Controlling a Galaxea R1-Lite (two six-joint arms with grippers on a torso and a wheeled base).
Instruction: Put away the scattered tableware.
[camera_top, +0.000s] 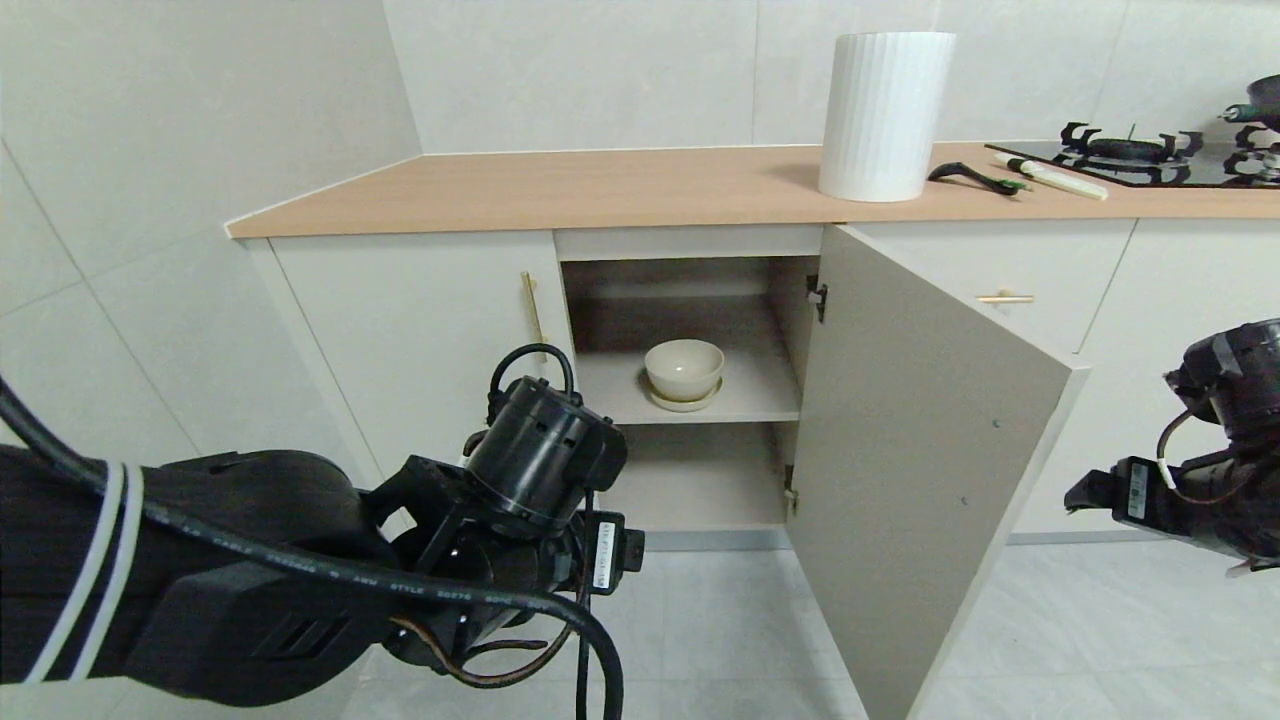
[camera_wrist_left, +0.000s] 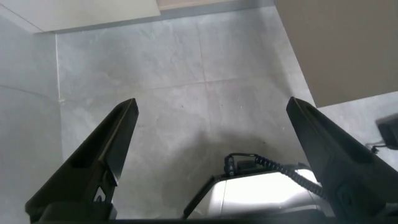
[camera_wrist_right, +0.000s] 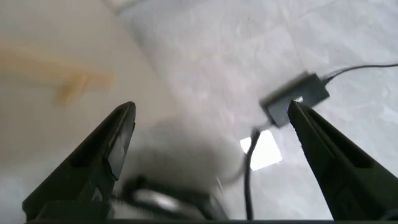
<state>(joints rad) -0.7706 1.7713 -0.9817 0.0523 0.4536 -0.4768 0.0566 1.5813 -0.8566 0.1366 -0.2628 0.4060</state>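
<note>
Nearest, the left arm (camera_top: 300, 560) hangs low before the cabinet. White lettering runs along its black cable (camera_top: 420, 585), and a white barcode label (camera_top: 602, 553) sits at the wrist, its print too small to make out. In the left wrist view the left jaws are released, spread wide over the grey floor tiles (camera_wrist_left: 186, 93) with nothing between them. The right arm (camera_top: 1220, 450), out to the right of the open door, carries a similar small label (camera_top: 1138, 490). The right jaws are likewise released and hold nothing.

Beyond, the cabinet door (camera_top: 920, 440) stands swung open. On the upper shelf (camera_top: 760, 385) inside sits the bowl (camera_top: 684, 368). It is cream, plain, round and upright, and rests on a small plate (camera_top: 682, 404) of the same colour. No marking shows on either.

Farther back, the wooden countertop (camera_top: 560, 190) carries a tall white ribbed container (camera_top: 884, 115). Just beside it lie a black-handled utensil (camera_top: 975, 178) and a pale one (camera_top: 1055, 180), near the black stove (camera_top: 1140, 155).
</note>
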